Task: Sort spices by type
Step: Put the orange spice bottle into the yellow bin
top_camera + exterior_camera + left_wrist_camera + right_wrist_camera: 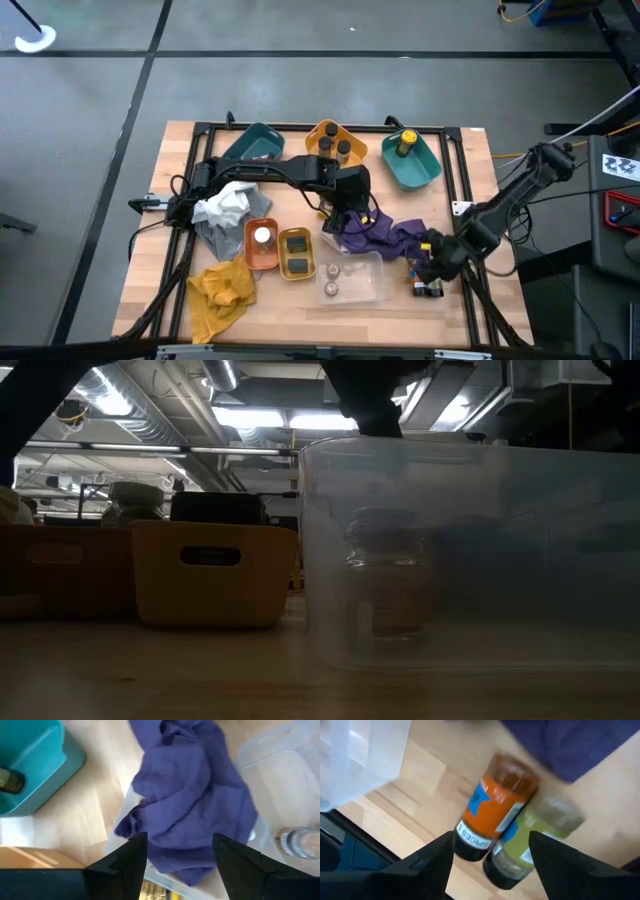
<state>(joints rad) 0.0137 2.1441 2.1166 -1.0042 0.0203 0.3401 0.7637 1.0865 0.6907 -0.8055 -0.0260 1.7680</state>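
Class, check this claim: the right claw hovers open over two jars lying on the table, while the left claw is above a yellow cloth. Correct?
Not quite: the cloth under the left claw is purple, as the left wrist view shows. The right claw is indeed open over two lying jars.

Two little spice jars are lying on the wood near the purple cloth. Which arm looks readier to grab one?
The right, probably. The right gripper hovers open directly over the orange-labelled jar and the green-labelled jar lying side by side. The left gripper is open over the purple cloth, away from them.
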